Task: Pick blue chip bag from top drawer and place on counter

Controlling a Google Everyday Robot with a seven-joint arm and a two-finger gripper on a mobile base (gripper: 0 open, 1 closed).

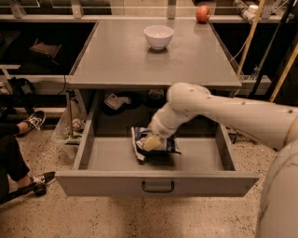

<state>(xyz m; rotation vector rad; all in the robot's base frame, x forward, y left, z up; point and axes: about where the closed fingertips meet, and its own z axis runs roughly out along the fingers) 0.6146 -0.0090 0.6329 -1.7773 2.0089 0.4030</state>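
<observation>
The top drawer (93, 183) is pulled open below the grey counter (125, 60). The blue chip bag (163, 148), dark navy with a white label, is in the middle of the drawer, its left end tilted up. My gripper (151, 142) reaches down into the drawer from the right and is shut on the bag's upper left part. The white arm crosses over the drawer's right half and hides part of the bag and the drawer's back.
A white bowl (158, 36) stands at the counter's far middle and a red apple (203, 14) at its far right. A pale packet (116, 101) lies behind the drawer. A person's leg and shoes (32, 122) are at the left, on the floor.
</observation>
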